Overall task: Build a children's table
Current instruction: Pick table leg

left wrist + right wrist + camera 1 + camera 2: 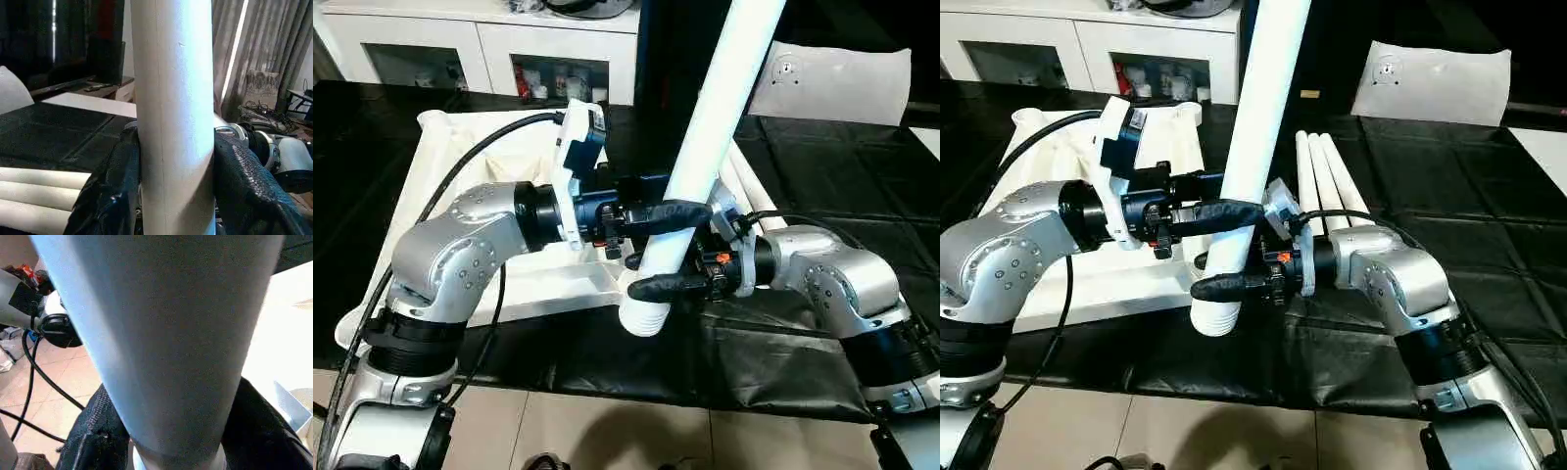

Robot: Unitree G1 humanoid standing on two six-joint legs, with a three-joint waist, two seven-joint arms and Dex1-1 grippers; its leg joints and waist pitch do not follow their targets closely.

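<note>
A long white leg of the children's table stands tilted over the front of the black mat, its ribbed threaded end hanging lowest. My left gripper is shut on the leg from the left. Just below it, my right gripper is closed on the same leg from the right. The wrist views show black fingers pressed to both sides of the tube. The white tabletop lies underside up behind my left arm. Three more legs lie side by side on the mat.
A black quilted mat covers the work surface, its front edge near a tiled floor. A white chair back stands at the back right. A white cabinet stands behind. A black cable loops over my left arm.
</note>
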